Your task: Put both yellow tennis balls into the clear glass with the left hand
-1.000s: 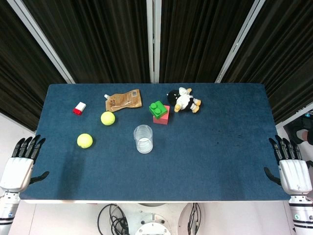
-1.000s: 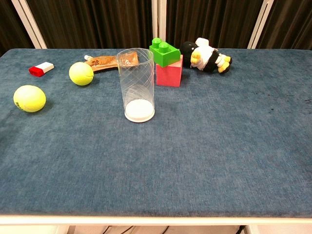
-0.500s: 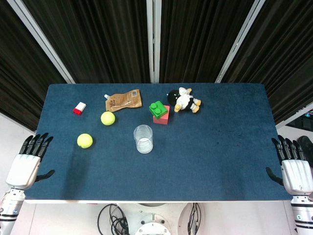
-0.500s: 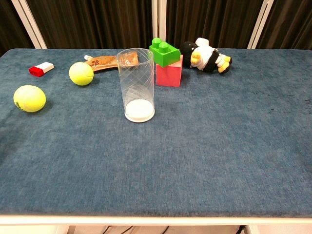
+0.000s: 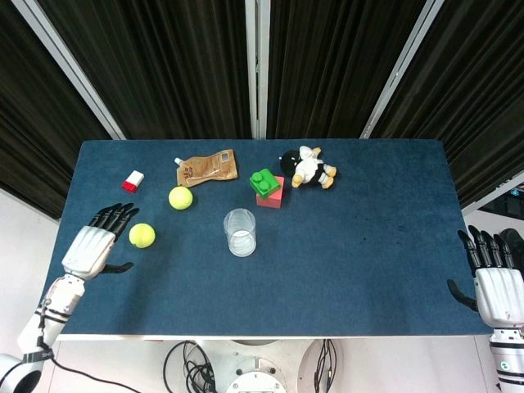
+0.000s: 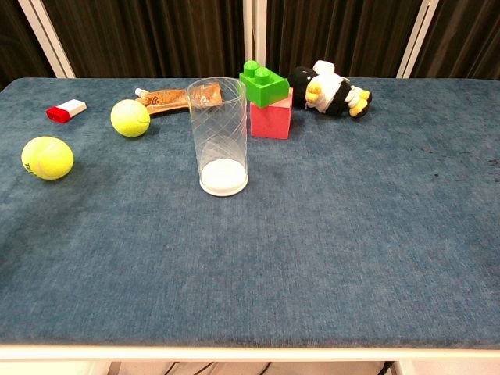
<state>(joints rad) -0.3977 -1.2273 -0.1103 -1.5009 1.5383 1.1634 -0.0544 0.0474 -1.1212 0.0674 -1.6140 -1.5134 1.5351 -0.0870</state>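
Two yellow tennis balls lie on the blue table: the near one [image 5: 142, 236] [image 6: 47, 158] at the left, the far one [image 5: 180, 197] [image 6: 130, 118] further back. The clear glass [image 5: 241, 232] [image 6: 219, 136] stands upright and empty near the middle. My left hand [image 5: 92, 246] hovers over the table's left edge, just left of the near ball, fingers spread and holding nothing. My right hand [image 5: 494, 283] stays off the table's right front corner, fingers apart and empty. Neither hand shows in the chest view.
A brown pouch [image 5: 206, 167] and a red-and-white eraser [image 5: 133, 181] lie at the back left. A green brick on a pink block [image 5: 268, 188] and a plush penguin [image 5: 307, 170] sit behind the glass.
My left hand has moved in from beside the table's left front corner toward the near ball. My right hand has stayed almost still. The balls and glass have not moved.
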